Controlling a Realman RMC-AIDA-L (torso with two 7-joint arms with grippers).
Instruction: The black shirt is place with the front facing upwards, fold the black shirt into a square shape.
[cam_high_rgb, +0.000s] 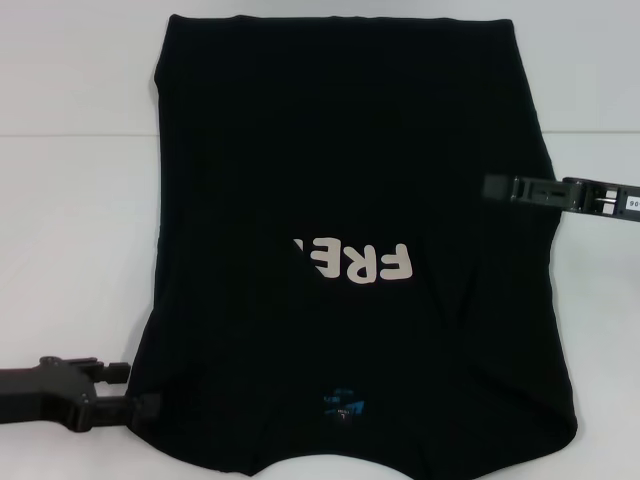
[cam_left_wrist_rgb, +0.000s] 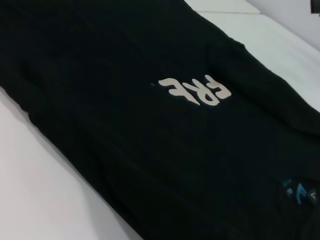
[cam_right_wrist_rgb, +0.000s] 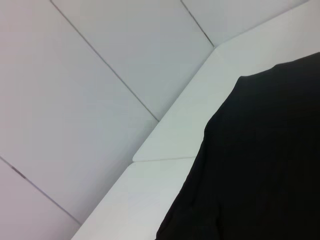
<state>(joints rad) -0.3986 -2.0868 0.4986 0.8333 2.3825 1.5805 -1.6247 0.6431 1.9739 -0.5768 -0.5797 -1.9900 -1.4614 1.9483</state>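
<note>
The black shirt (cam_high_rgb: 350, 200) lies flat on the white table (cam_high_rgb: 70, 200), one side panel already folded inward (lettering half covered). Left gripper (cam_high_rgb: 140, 405), at 8 o'clock, seems open at its edge; right gripper (cam_high_rgb: 490, 187), at 3 o'clock, I cannot tell. Carry the panel across evenly.

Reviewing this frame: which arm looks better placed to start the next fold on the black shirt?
Probably the left. The left gripper sits at the near left edge of the black shirt, by the collar end on the white table, ready to grasp. The right gripper hovers over the shirt's right side, farther in from an edge.

Head overhead, wrists low, sharing black shirt (cam_high_rgb: 350, 180)
</note>
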